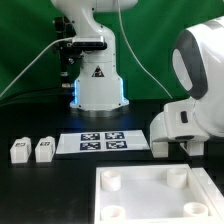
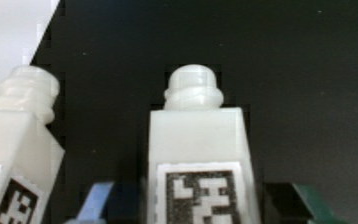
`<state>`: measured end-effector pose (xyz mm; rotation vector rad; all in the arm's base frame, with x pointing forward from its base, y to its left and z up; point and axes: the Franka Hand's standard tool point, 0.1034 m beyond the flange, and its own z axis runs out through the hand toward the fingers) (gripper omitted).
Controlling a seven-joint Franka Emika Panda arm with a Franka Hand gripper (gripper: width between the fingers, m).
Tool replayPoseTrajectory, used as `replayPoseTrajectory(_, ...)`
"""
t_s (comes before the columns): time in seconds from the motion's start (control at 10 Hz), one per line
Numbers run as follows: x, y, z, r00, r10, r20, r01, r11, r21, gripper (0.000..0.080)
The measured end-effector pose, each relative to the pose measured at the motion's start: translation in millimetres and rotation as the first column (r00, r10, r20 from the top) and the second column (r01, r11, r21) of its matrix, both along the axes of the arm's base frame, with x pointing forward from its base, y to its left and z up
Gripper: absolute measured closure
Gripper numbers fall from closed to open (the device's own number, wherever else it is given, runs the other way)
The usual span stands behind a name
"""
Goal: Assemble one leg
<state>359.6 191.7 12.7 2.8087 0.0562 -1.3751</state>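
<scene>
In the wrist view one leg (image 2: 201, 150), a white block with a rounded peg on its end and a black-and-white tag on its face, lies between my fingers. My gripper (image 2: 202, 208) is closed on it. A second leg (image 2: 19, 130) lies right beside it. In the exterior view two more legs (image 1: 19, 151) (image 1: 43, 149) stand at the left. The arm's white wrist (image 1: 185, 115) hides the legs under it there.
The large white plate with round sockets (image 1: 140, 200) lies at the front in the exterior view. The marker board (image 1: 100, 141) lies in the middle of the black table. The robot's base (image 1: 98, 85) stands behind it, before a green backdrop.
</scene>
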Motion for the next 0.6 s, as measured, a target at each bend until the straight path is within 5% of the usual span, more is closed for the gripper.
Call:
replayPoseTrajectory(0.3, 3.2, -1.2, 4.3, 1.000, 0.009, 0.014, -0.009, 1.000, 0.012, 0.0509)
replayPoseTrajectory(0.5, 31.4, -17.7, 48.4, 0.999, 0.034, 0.025, -0.036, 0.998, 0.054, 0.0509)
replayPoseTrajectory(0.6, 50.8, -21.7, 63.1, 0.990, 0.026, 0.142, -0.036, 0.997, 0.071, 0.0509)
